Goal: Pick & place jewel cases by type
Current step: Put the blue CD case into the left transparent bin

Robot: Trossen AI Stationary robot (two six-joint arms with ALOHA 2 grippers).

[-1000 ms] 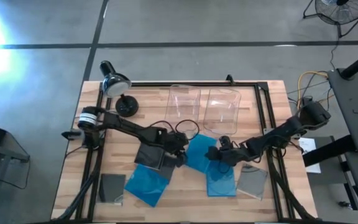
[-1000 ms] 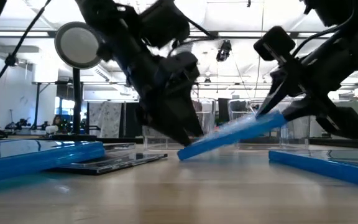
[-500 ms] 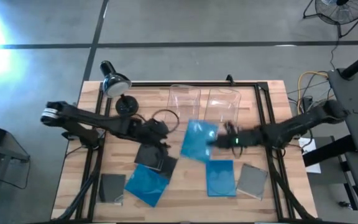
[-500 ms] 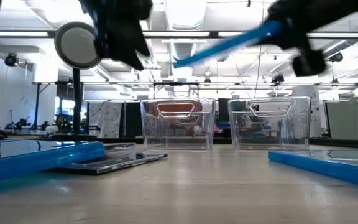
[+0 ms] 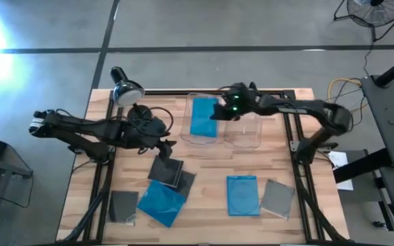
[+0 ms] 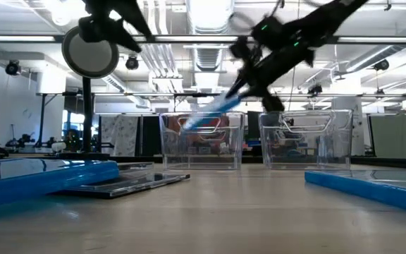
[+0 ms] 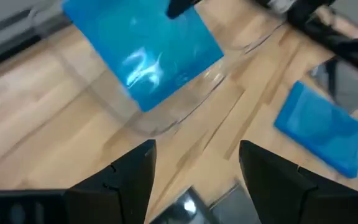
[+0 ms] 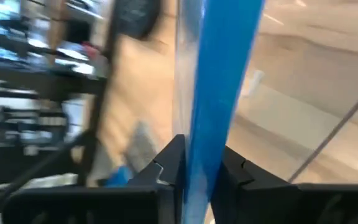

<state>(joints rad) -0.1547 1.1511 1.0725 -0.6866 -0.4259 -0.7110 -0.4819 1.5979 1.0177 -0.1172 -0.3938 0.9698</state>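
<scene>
A bright blue jewel case (image 5: 202,117) hangs tilted over the left clear bin (image 5: 191,137), held by my right gripper (image 5: 219,111), which is shut on it. In the low view the case (image 6: 213,114) slopes down from the gripper (image 6: 244,86) toward the bin's mouth. My left gripper (image 5: 164,145) is open and holds nothing; it hovers near the dark grey cases (image 5: 172,171) that lie flat and overlapped on the table. The left wrist view shows the blue case (image 7: 142,50) above the bin's rim (image 7: 166,121). My right gripper pinches the blue case between its two fingers at the case's right edge (image 8: 209,146), and the case stands edge-on between them. The fingers (image 8: 169,171) come from the table's right, across that edge. The case is lifted clear and tilted, with its free end lowest, over the left bin.
The right clear bin (image 5: 246,124) stands beside the left one. On the near half of the table lie a blue case (image 5: 163,203), a dark grey case (image 5: 123,205), another blue case (image 5: 243,195) and a grey case (image 5: 278,198). A desk lamp (image 5: 125,92) stands at the far left.
My right gripper has lifted the blue case off the middle of the table and carried it up and toward the far edge, over the left bin. My left gripper has drawn back from that case, rising and moving toward the table's left.
</scene>
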